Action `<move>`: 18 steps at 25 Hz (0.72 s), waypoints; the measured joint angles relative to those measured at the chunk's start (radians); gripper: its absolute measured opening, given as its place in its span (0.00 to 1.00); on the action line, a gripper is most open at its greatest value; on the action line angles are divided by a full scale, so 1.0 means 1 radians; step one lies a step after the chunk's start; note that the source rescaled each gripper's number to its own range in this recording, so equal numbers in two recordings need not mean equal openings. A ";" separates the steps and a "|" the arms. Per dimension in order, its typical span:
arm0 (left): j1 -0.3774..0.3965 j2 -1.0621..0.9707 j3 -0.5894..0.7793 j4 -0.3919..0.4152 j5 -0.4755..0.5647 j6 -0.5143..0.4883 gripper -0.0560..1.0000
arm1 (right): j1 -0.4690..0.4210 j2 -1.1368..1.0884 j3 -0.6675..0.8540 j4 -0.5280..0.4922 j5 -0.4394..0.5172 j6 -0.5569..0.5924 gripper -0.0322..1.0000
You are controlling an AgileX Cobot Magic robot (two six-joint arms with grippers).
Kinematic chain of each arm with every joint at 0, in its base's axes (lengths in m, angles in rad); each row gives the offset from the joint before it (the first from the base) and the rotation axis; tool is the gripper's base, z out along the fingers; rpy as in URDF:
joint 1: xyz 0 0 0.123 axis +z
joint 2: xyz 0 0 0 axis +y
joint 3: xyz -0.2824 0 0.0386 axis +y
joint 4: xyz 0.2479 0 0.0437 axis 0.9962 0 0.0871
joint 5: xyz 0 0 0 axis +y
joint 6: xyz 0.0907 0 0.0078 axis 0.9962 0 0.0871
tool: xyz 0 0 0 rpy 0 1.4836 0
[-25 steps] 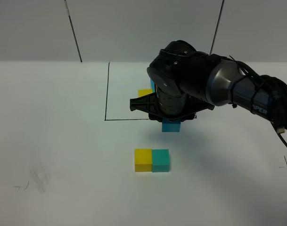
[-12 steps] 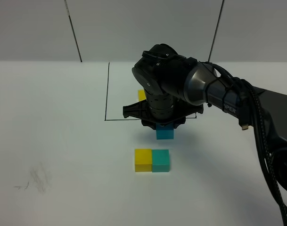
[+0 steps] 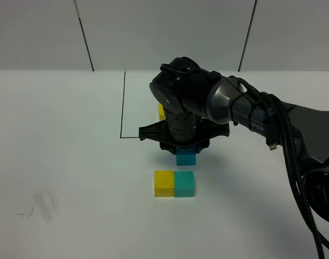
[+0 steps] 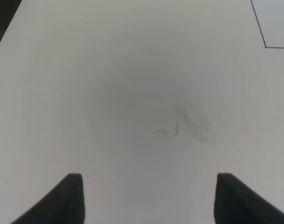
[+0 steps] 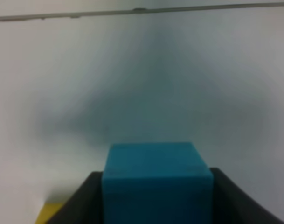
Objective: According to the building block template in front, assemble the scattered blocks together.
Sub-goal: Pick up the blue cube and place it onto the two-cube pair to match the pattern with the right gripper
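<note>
Seen from the high camera, the right gripper [image 3: 186, 151] hangs over the middle of the white table [image 3: 72, 162], clamped on the sky-blue cube [image 3: 186, 158], which sits just behind the other two blocks. Those two, the yellow cube [image 3: 164, 183] and the teal-green cube [image 3: 184, 183], lie side by side and touching, so that join looks done. What seems left is to seat the blue one against the teal one and let go. Whether it is already touching the table cannot be told. The template [image 3: 161, 112] is almost wholly hidden behind the wrist, with only a sliver of yellow showing inside the black frame [image 3: 123, 102], so its layout cannot be checked from here. Room is tight towards the pair in front and the frame line behind, but the table is bare to both sides. From the left wrist, the left gripper [image 4: 150, 200] has its fingers wide apart with nothing between them, over plain table bearing a faint smudge [image 4: 190, 121], and one frame corner shows far off. From the right wrist, the blue cube fills the gap between the dark fingers [image 5: 225, 200], held squarely, with a scrap of yellow showing just beside it and blurred white surface beyond.
</note>
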 joint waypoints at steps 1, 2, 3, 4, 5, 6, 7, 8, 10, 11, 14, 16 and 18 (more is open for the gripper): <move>0.000 0.000 0.000 0.000 0.000 0.000 0.40 | 0.000 0.000 0.000 0.002 -0.001 0.000 0.29; 0.000 0.000 0.000 0.000 0.000 0.000 0.40 | 0.000 0.000 0.000 0.003 -0.002 0.000 0.29; 0.000 0.000 0.000 0.000 0.000 0.000 0.40 | 0.000 0.000 0.000 0.004 -0.002 0.000 0.29; 0.000 0.000 0.000 0.000 0.000 0.000 0.40 | 0.000 0.000 0.000 0.005 -0.002 0.000 0.29; 0.000 0.000 0.000 0.000 0.000 0.000 0.40 | 0.000 0.000 0.000 0.010 -0.003 0.000 0.29; 0.000 0.000 0.000 0.000 0.000 0.000 0.40 | 0.000 0.000 0.000 0.013 -0.004 0.000 0.29; 0.000 0.000 0.000 0.000 0.000 0.000 0.40 | 0.000 0.000 0.000 0.016 -0.004 0.000 0.29; 0.000 0.000 0.000 0.000 0.000 0.000 0.40 | 0.000 0.000 0.000 0.019 -0.004 0.000 0.29; 0.000 0.000 0.000 0.000 0.000 0.000 0.40 | 0.000 0.000 0.001 0.019 -0.008 0.000 0.29; 0.000 0.000 0.000 0.000 0.000 0.000 0.40 | 0.000 0.000 0.002 0.019 -0.009 0.000 0.29; 0.000 0.000 0.000 0.000 0.000 0.000 0.40 | 0.000 0.000 0.013 0.019 -0.018 0.000 0.29; 0.000 0.000 0.000 0.000 0.000 0.000 0.40 | 0.000 0.001 0.021 0.020 -0.022 0.000 0.29; 0.000 0.000 0.000 0.000 0.000 0.000 0.40 | 0.000 0.002 0.022 0.021 -0.024 0.000 0.29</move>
